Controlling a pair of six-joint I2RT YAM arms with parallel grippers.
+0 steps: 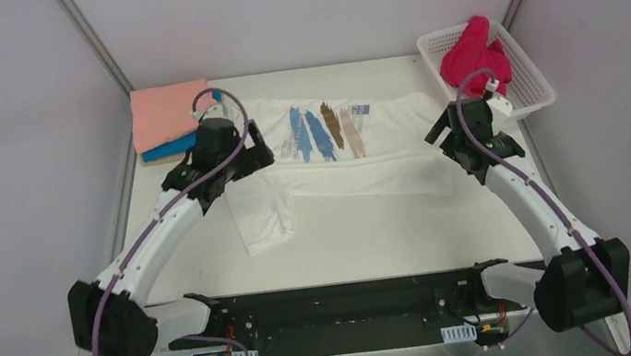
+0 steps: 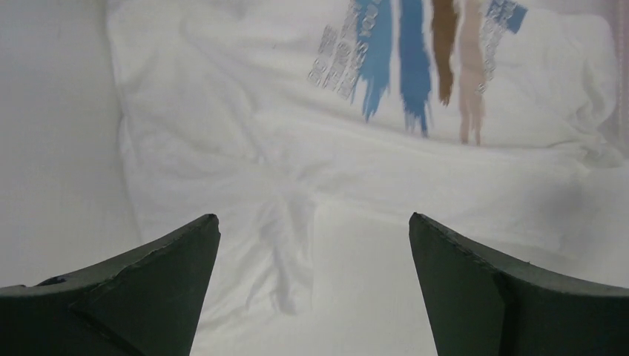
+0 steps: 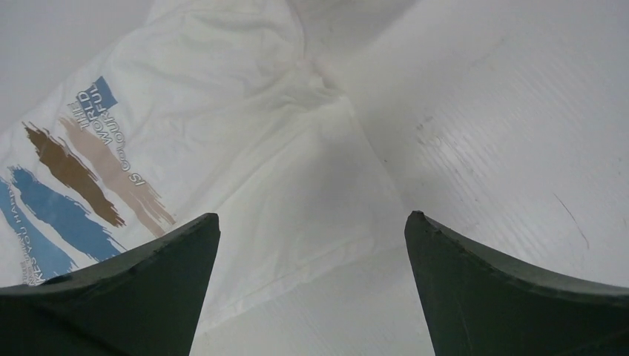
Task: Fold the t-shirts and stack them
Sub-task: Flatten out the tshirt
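Observation:
The white t-shirt [image 1: 336, 152] printed with blue and brown brushstrokes lies spread across the middle of the table, one part hanging toward the front left. It shows in the left wrist view [image 2: 311, 148] and the right wrist view [image 3: 222, 133]. My left gripper [image 1: 254, 149] is open and empty above the shirt's left side [image 2: 313, 222]. My right gripper [image 1: 440, 131] is open and empty above the shirt's right edge [image 3: 311, 222]. A folded salmon-pink t-shirt [image 1: 163, 114] lies on a bright blue one [image 1: 170, 148] at the back left. A magenta t-shirt [image 1: 476, 55] lies in the basket.
A white plastic lattice basket [image 1: 533, 84] stands at the back right. Grey walls close in the table on three sides. Bare table [image 1: 376, 235] lies between the shirt and the arm bases.

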